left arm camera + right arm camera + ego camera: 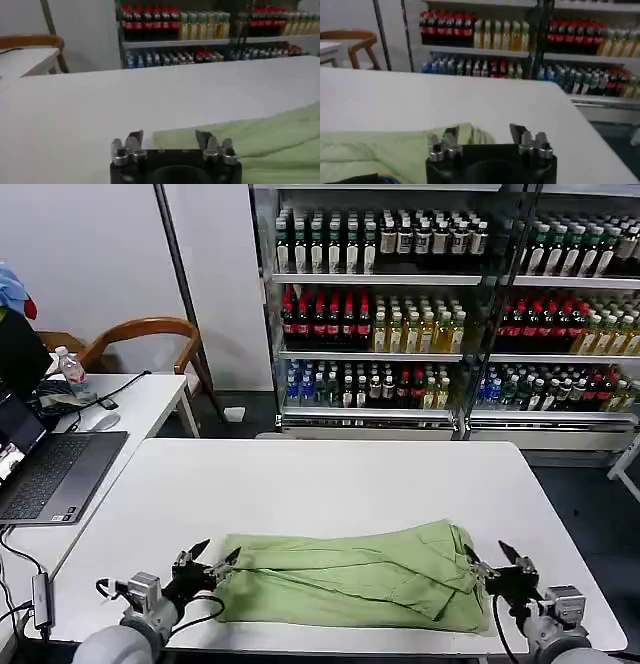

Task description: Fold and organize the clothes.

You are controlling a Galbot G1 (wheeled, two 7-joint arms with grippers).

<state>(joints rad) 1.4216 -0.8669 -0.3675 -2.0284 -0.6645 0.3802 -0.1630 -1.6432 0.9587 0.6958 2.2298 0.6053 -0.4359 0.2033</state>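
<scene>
- Head view: a white table (330, 484) is standing before drink shelves (450, 314) stocked with bottles; a side desk is carrying a laptop (50, 474), with a wooden chair (140, 334) behind it. The light green shirt (350, 574) is lying folded along the table's near edge. The left gripper (213, 564) is sitting at the shirt's left end, the right gripper (490, 562) at its right end, both with fingers spread and holding nothing.
- Left wrist view: the open fingers (134, 140) are straddling the shirt's (260, 140) edge; the collar and buttons are hidden.
- Right wrist view: the open fingers (520, 134) are hovering over the shirt's (380, 150) corner, its lower part cut off.
</scene>
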